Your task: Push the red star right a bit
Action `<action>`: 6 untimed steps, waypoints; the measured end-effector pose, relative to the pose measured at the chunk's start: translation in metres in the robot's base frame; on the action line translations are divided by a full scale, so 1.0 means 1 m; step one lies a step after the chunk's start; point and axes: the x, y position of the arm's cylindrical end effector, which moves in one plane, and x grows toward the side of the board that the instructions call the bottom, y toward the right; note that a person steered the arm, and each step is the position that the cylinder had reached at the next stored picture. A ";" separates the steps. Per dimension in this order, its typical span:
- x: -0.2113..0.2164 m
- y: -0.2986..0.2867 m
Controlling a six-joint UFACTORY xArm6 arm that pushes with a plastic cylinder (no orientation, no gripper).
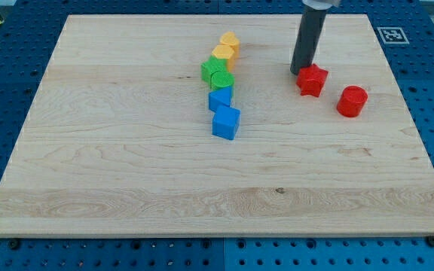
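The red star (312, 80) lies on the wooden board (126, 165) at the upper right. My tip (301, 72) stands at the star's upper left edge, touching it or very nearly so. The dark rod rises from there out of the view's top. A red cylinder (351, 102) lies just to the right of the star and a little lower, apart from it.
A column of blocks runs down the board's middle: two yellow blocks (226, 48) at the top, two green blocks (217, 74) below them, then two blue blocks (224, 114). A fiducial marker (391, 35) sits off the board's top right corner.
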 end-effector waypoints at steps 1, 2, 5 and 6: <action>0.001 -0.002; 0.002 -0.034; 0.032 0.005; 0.032 0.017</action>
